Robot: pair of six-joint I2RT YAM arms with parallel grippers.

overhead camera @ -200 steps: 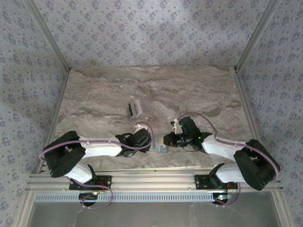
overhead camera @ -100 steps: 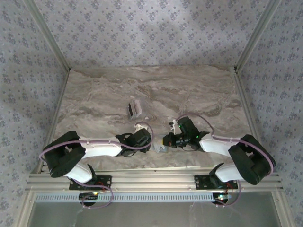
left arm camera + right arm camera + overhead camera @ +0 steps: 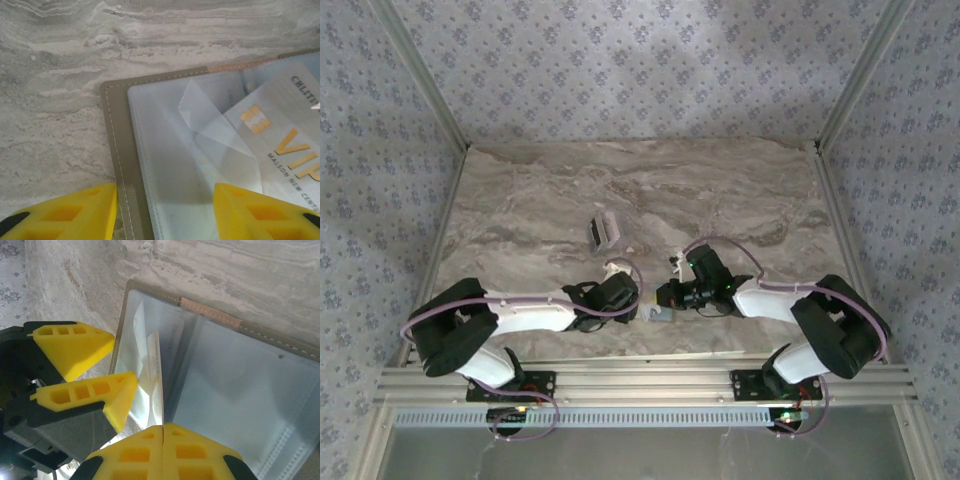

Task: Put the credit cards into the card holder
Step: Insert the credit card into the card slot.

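The card holder point(image 3: 117, 150) lay open at the table's point(image 3: 720, 190) near edge; the right gripper point(image 3: 162, 432) pinched a thin credit card point(image 3: 280, 125), probably stiff and slick, by its rear edge; the left gripper point(image 3: 165, 192) stood spread astride the holder's corner.

Top camera looks down on the whole table point(image 3: 740, 190); both wrist cameras sit close — sharing the card holder point(image 3: 120, 150).

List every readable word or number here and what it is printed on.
"VIP": large gold letters on the silver card.
"CHLITI": cut off at the frame edge, same card.
"MALSON NEW CENTE": small, cut off, below VIP; reading uncertain.
Fainter print inside the card holder: too blurred to read.
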